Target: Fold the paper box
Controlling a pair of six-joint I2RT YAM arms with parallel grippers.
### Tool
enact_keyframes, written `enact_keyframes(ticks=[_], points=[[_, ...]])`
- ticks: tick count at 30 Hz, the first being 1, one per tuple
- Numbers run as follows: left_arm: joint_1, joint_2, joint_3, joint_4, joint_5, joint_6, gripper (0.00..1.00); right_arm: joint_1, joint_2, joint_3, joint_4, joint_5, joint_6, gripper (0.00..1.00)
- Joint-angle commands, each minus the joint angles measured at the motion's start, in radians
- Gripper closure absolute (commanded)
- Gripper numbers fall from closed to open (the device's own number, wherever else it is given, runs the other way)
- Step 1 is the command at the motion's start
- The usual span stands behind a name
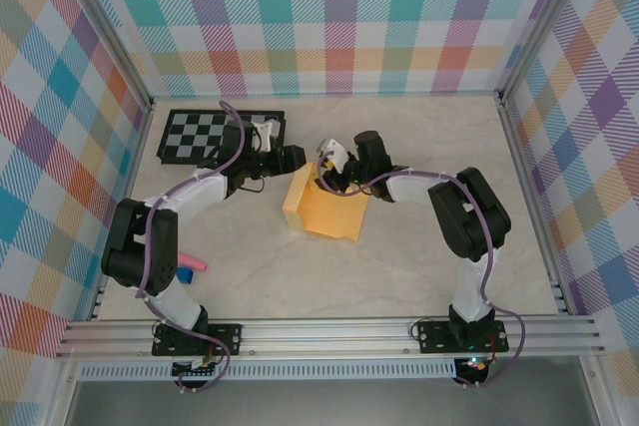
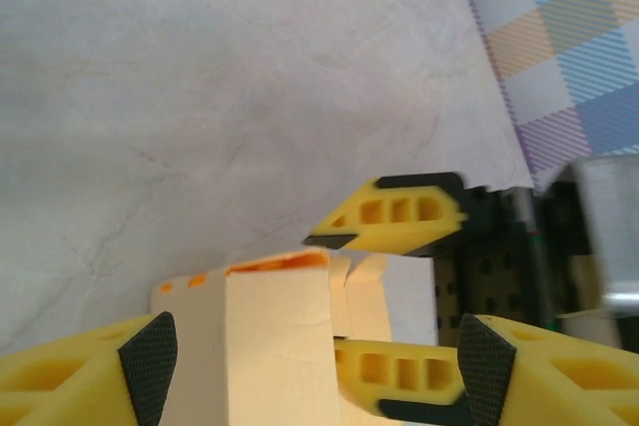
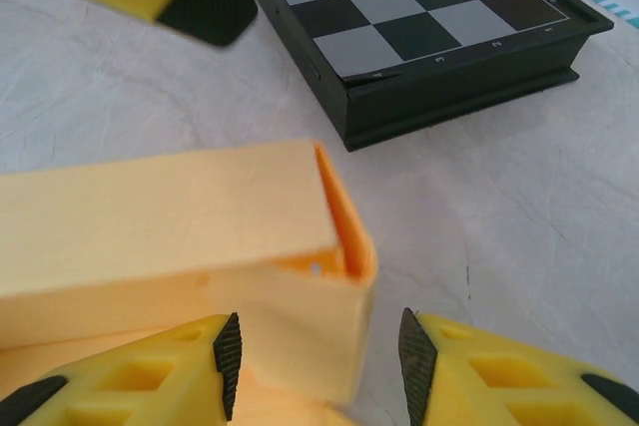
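I have the paper box (image 1: pixel 325 211) lying near the middle of the desk (image 1: pixel 300 276), partly folded, with one end wall standing up. My left tool (image 2: pixel 318 371) straddles that raised end, its jaws spread wider than the card. My right tool (image 3: pixel 319 361) sits at a corner of the box with its jaws apart. The card is between the pads, with a clear gap at one of them. The checkerboard case (image 3: pixel 429 27) lies beyond, at the back left.

Both arms bend inward, wrists close together — left pincer (image 2: pixel 318 366) gaping wide, right pincer (image 3: pixel 318 356) parted more narrowly.
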Motion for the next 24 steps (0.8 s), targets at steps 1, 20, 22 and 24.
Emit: enact_keyframes(ticks=[1, 20, 22, 24], points=[[0.012, 0.050, 0.015, 0.003, -0.020, 0.006, 0.24, 0.004, 0.020, 0.026, -0.056, -0.031, 0.003, 0.54], [0.048, 0.151, 0.108, -0.036, -0.021, 0.061, 0.25, -0.005, 0.074, 0.164, -0.190, -0.045, 0.176, 0.46], [0.054, 0.148, 0.115, -0.045, -0.020, 0.065, 0.25, -0.027, 0.011, 0.117, -0.214, -0.100, 0.245, 0.46], [0.059, 0.140, 0.122, -0.062, -0.013, 0.079, 0.25, -0.039, -0.042, 0.068, -0.264, -0.127, 0.243, 0.45]])
